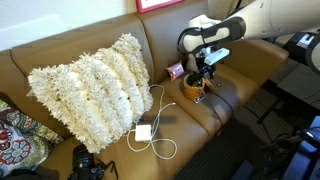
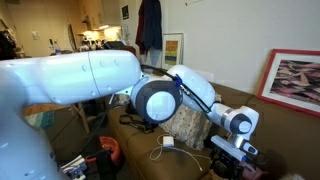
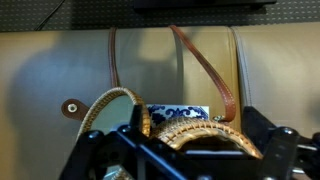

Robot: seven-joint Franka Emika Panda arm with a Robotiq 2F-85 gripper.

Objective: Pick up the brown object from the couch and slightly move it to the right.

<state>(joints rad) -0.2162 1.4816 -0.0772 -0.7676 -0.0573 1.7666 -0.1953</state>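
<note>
We saw the gripper (image 1: 203, 80) poised directly over the brown object (image 1: 193, 88), which sat on the seat of the couch (image 1: 250, 70), near the fluffy white cushion (image 1: 92, 85) but apart from it, on the cushion's side where the white robot arm (image 1: 270, 18) reached in. The jaws stood wide apart and gripped nothing. In the wrist view the gripper (image 3: 187, 155) filled the lower edge, its dark fingers (image 3: 100, 150) spread to either side of the brown object's woven rim (image 3: 197, 136). We could not tell whether the fingers touched that rim. Two thin brown straps (image 3: 205, 65) ran from the object up across the tan leather.

A small blue patterned square (image 3: 180, 111) lay just behind the rim in the wrist view; we could not tell whether the two touched.

A white charger block (image 1: 143, 132) with a looping white cable (image 1: 160, 110) lay in front of the cushion on the seat, and a black camera (image 1: 88, 162) sat lower still, below the cushion's front corner.

In an exterior view the arm's bulky white links (image 2: 70, 85) hid most of the scene. Past them we made out the cushion (image 2: 190, 125), with the gripper (image 2: 232, 155) low beside it and a red-framed picture (image 2: 298, 82) on the wall above.
</note>
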